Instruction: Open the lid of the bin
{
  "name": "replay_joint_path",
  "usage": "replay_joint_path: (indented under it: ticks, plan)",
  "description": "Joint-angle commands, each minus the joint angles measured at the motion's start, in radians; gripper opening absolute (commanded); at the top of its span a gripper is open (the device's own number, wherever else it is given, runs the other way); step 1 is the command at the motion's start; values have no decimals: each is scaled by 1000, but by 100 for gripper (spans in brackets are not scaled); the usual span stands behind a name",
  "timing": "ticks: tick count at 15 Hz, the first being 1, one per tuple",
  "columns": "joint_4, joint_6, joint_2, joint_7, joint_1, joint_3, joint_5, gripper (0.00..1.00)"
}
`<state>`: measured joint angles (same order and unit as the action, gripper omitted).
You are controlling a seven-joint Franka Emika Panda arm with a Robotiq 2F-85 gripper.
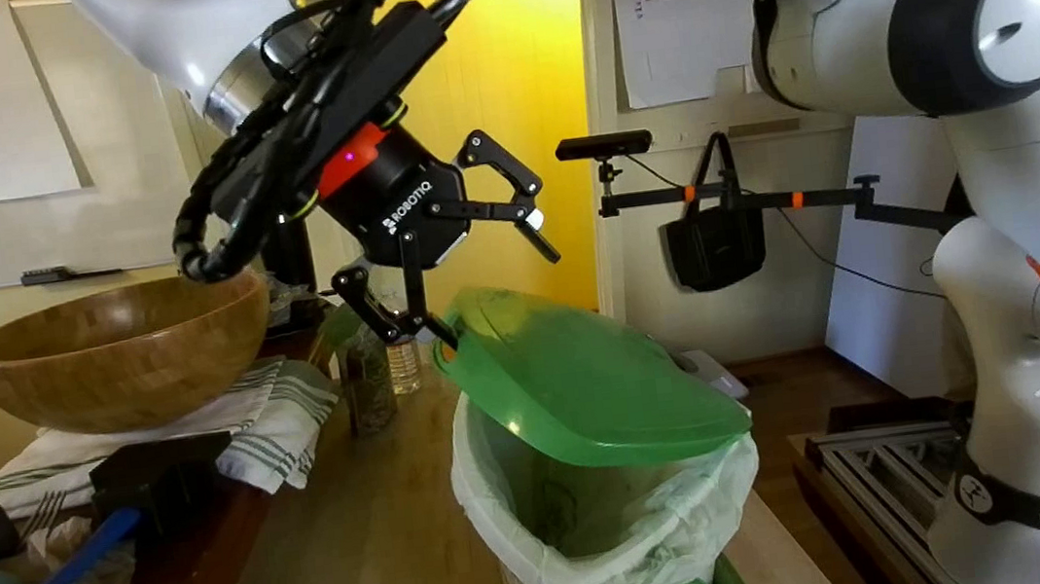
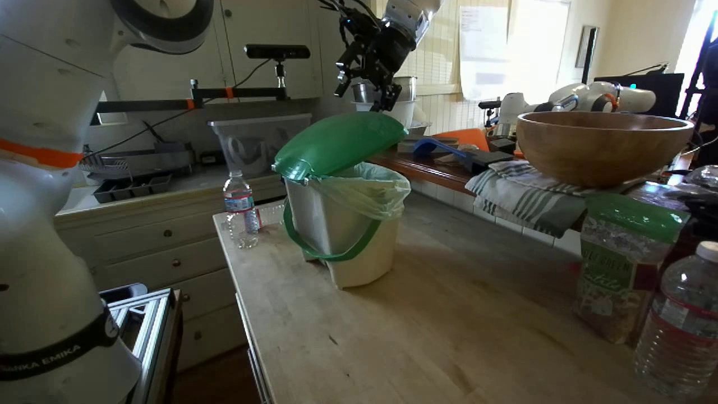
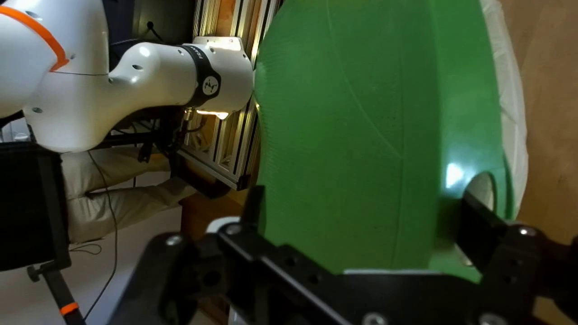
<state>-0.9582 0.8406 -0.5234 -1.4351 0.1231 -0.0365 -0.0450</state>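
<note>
Two black fingers [image 1: 542,240] on my gripper [image 1: 499,296] stand wide apart. One fingertip is right at a hole in the edge of the green lid [image 3: 352,135]; from far away I can't tell if it touches. The lid leans: the end by my gripper is up high, and the other end is low, at the rim of the white bin [image 2: 328,221]. A thin bag [image 1: 601,577] hangs over that rim, and in an exterior view I can see down inside it. A green handle [image 2: 332,257] hangs down the bin's side. The bin stands on a wooden bench [image 2: 449,314]. Near it, at the bench's corner, I see a water bottle [image 2: 241,209]. Well apart from the bin stand a packet [image 2: 622,269] with a green top and another bottle [image 2: 681,331]. In both exterior views, a big brown bowl [image 2: 600,148] sits on a striped cloth [image 2: 530,203]. Way at the back, a black bag [image 1: 718,250] hangs at the wall [image 1: 796,305].
</note>
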Motion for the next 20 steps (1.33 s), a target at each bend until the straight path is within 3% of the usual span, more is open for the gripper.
replay_joint_path:
  ticks: [1, 20]
  plan:
    - [-84, 0, 70, -6, 21, -5, 41, 100]
    - [-233, 0, 241, 74, 13, 14, 80, 100]
